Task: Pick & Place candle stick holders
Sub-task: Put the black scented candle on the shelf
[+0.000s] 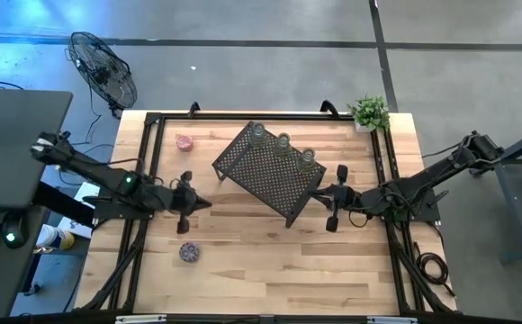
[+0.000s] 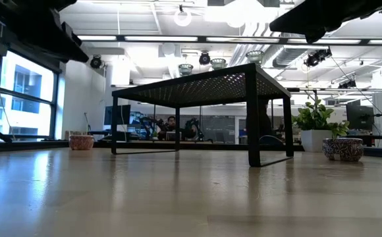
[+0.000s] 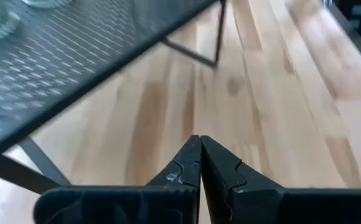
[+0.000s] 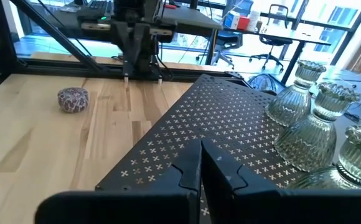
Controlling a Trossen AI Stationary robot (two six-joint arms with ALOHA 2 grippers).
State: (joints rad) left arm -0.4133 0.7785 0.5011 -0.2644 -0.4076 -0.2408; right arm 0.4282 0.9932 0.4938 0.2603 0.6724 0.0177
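Worktop (image 1: 270,252): pale wood, black rack (image 1: 270,171) at centre.
Candle stick holders: three clear (image 1: 283,141) along rack's 12 o'clock edge; pink (image 1: 184,141) at 10; purple (image 1: 189,252) at 8.
Left gripper (image 1: 185,200): closed, empty, at 9.
Right gripper (image 1: 333,196): closed, empty, at 3.

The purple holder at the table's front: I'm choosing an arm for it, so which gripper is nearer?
Left. The left gripper, shut, sits just behind the purple holder. The right gripper, also shut, is far across the table, past the black rack.
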